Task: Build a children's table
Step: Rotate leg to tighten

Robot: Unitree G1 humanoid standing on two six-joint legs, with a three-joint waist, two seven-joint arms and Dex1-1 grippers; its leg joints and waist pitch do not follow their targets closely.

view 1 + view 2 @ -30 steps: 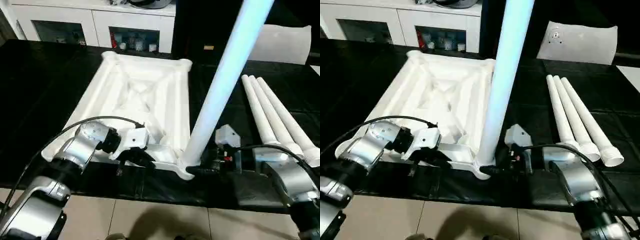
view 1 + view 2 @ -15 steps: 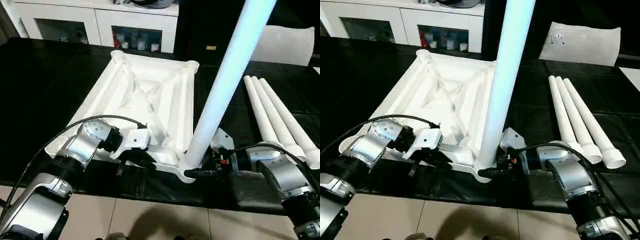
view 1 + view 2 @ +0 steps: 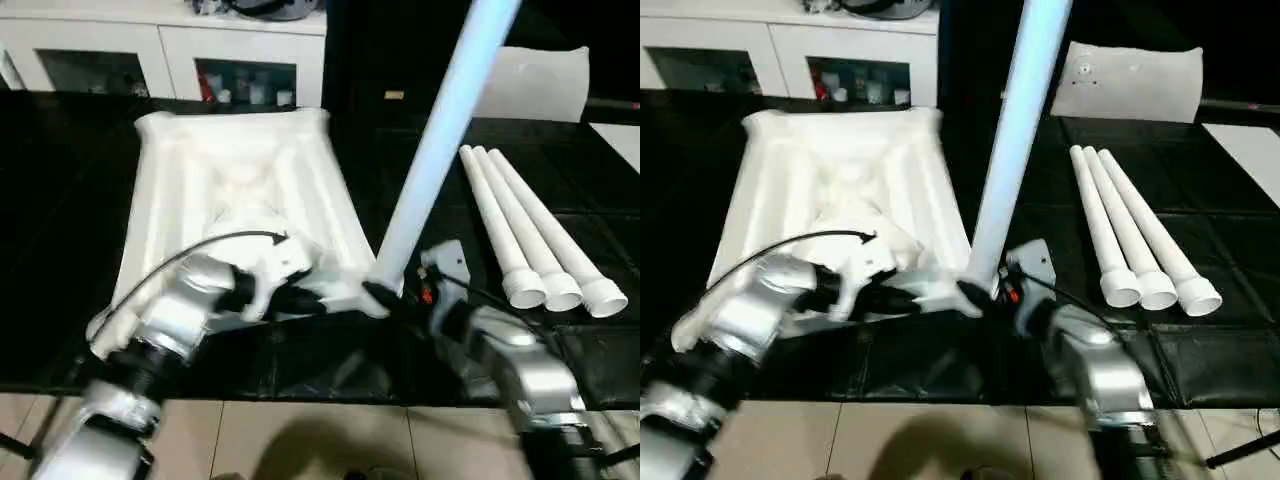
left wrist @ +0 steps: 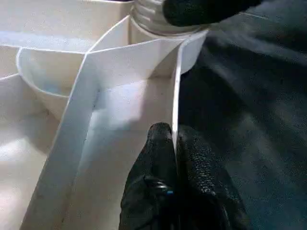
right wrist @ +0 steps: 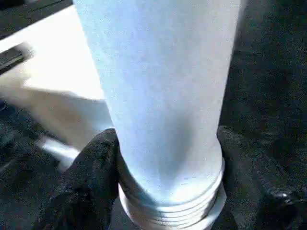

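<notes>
No writing can be read on any part. The left gripper [image 4: 175,143] is pinched tight on the thin rim wall of the white tabletop [image 3: 235,180], which lies ribbed side up on the black counter [image 3: 70,200]. The right gripper [image 5: 168,158] clasps the threaded foot of the upright leg [image 3: 440,130] at the tabletop's near corner (its fingers [image 5: 88,172] on either side), with three loose legs [image 3: 530,235] lying side by side further right
</notes>
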